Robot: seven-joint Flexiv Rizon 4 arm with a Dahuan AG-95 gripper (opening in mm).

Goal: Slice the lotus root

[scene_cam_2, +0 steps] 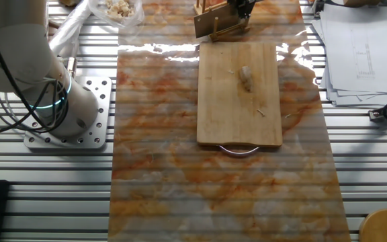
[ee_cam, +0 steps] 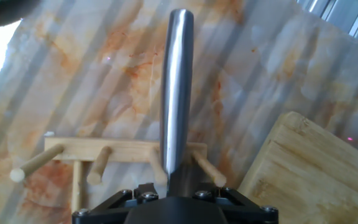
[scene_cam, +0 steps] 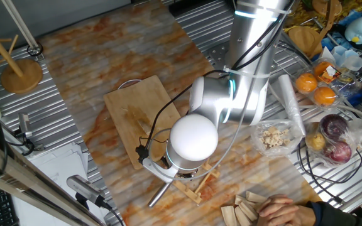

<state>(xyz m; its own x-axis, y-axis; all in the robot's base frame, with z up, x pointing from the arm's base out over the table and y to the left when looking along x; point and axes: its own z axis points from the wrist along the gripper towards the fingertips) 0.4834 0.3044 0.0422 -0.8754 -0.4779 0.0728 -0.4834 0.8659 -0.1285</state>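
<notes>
The lotus root point(scene_cam_2: 246, 78) is a small pale piece lying on the wooden board point(scene_cam_2: 237, 114), toward the board's far half. My gripper point(ee_cam: 169, 186) is at the wooden peg rack point(ee_cam: 114, 152) beyond the board's end. A steel knife handle point(ee_cam: 176, 87) runs straight out from between the jaws, over the rack. In one fixed view the handle point(scene_cam: 160, 192) sticks out from under the arm's white joint, which covers the gripper. The fingers themselves are hidden, and so is the blade.
A clear bag of pale chunks point(scene_cam: 274, 137) lies right of the arm, with oranges point(scene_cam: 307, 83) and red onions point(scene_cam: 335, 129) further right. A person's hand point(scene_cam: 285, 210) rests on wooden blocks at the front edge. Papers point(scene_cam_2: 358, 54) lie beside the board.
</notes>
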